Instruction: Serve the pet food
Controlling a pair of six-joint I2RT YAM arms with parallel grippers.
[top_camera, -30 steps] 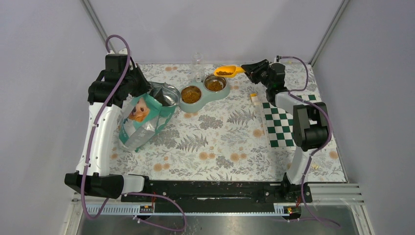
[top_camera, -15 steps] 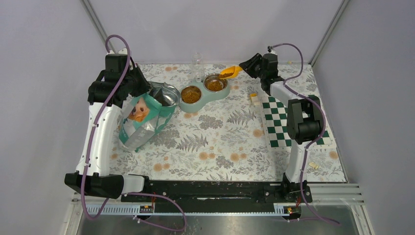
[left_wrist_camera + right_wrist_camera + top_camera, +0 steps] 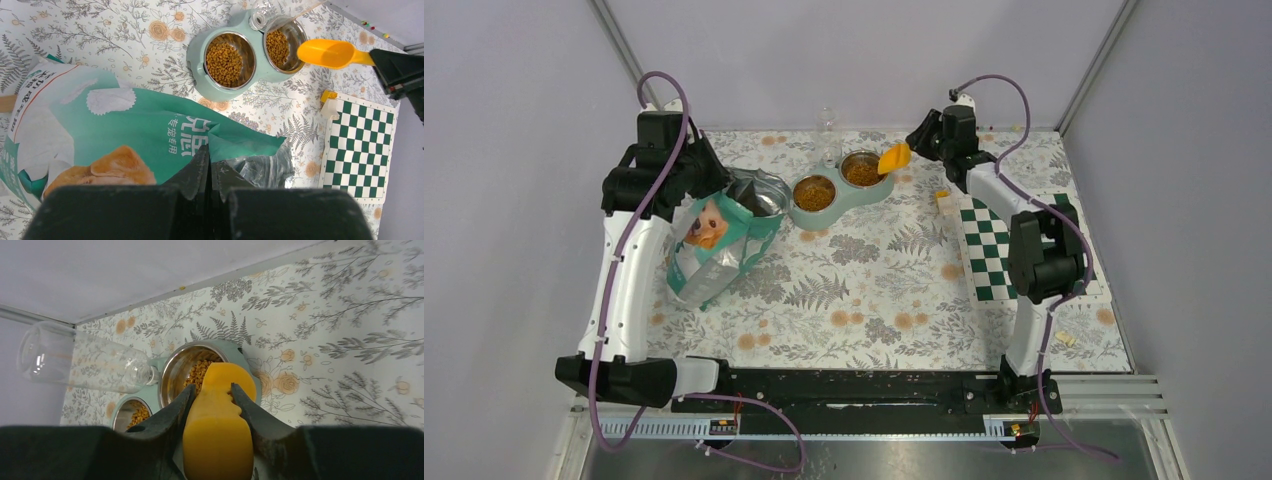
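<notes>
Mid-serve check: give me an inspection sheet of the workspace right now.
Surface: floral cloth, lying flat.
Job's things: pet food in both bowls of the teal feeder; orange scoop tipped over the bowl nearer the right arm; bag leaning, mouth open.
Clutter: checkered mat, yellow-white block, clear bottle behind the feeder.
Tools: left tool shut on the bag's rim; right tool shut on the scoop's handle.
Cables: purple cables loop above both arms.
Surroundings: grey walls, nothing else seen.
</notes>
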